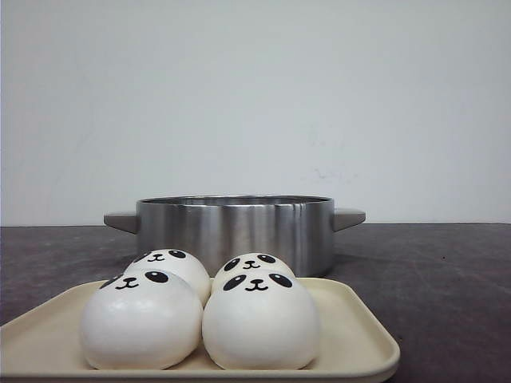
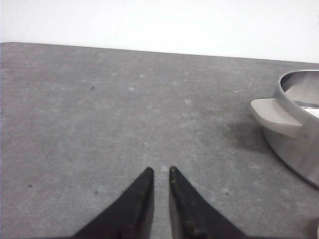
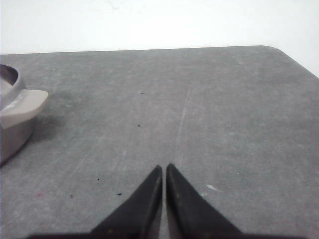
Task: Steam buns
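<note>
Four buns (image 1: 200, 315) sit packed together in two rows on a cream tray (image 1: 359, 339) at the near edge of the table (image 1: 447, 279), their black panda faces turned up and toward the camera; the near pair touch side by side and hide the lower halves of the far pair. Just beyond the tray stands a steel pot (image 1: 235, 227) with a pale handle at each side, lid off, its inside not visible from the front. Neither arm shows in the front view. The left hand (image 2: 160, 172) hovers over bare table to the left of the pot, its two dark fingers drawn nearly together with only a thin gap between the tips, holding nothing; the pot's left handle shows at the edge of that view. The right hand (image 3: 164, 168) is over bare table to the right of the pot, its fingers almost touching and likewise empty. No bun has been picked up, so the task looks to be at its start. The buns look smooth, rounded and probably soft and light, so a hard pinch could dent them, and a grip high on the dome would likely slip off. The better hold would be low across the widest part, with the fingers opened wide first. Because they sit so tightly, the outer side of a near bun offers the easiest way in; a finger pushed between neighbours could shove the others across the tray.
</note>
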{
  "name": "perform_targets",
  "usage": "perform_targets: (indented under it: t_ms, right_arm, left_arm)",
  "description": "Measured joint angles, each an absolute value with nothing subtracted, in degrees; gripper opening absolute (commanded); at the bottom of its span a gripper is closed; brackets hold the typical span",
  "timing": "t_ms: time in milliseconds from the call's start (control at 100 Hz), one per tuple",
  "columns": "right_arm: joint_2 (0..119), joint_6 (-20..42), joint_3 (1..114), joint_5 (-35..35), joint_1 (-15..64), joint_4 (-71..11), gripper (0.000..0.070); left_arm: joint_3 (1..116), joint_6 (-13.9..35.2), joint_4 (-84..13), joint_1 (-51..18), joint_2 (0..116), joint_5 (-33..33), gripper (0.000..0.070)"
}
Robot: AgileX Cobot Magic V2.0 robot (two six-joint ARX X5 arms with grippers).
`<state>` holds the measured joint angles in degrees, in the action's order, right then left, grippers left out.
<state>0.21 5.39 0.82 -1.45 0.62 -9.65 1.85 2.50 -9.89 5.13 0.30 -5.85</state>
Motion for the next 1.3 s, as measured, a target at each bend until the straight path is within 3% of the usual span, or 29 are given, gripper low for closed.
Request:
perform_targets:
  t_ms: [370, 710, 960, 1120, 1190, 1300]
  right_arm:
    - [0.21, 5.52, 0.82, -1.48, 0.62, -9.65, 0.0004]
    - [0.21, 9.28, 0.82, -1.50, 0.64, -7.60, 0.0004]
    - [0.21, 14.26, 0.82, -1.56, 0.64, 4.93, 0.0004]
    - [0.19, 18.17, 0.89, -5.61, 0.62, 12.86, 0.0004]
    - [0.25, 20.97, 2.20, -8.10, 0.64, 11.64, 0.0004]
    - [1.48, 23.03, 8.14, -10.52, 0.64, 3.01, 0.0004]
  left_arm:
    - [1.87, 2.50, -9.89, 5.13, 0.30, -5.85, 0.0026]
    - [1.85, 3.22, -9.82, 5.13, 0.30, -5.93, 0.0026]
    - [1.87, 17.52, -9.82, 5.13, 0.30, -6.76, 0.0026]
    - [2.00, 27.40, -9.67, 5.13, 0.30, -14.22, 0.0011]
    - [3.09, 29.50, -10.68, 5.13, 0.38, -18.81, 0.0012]
    - [8.38, 29.78, -14.57, 5.10, 1.83, -22.90, 0.0013]
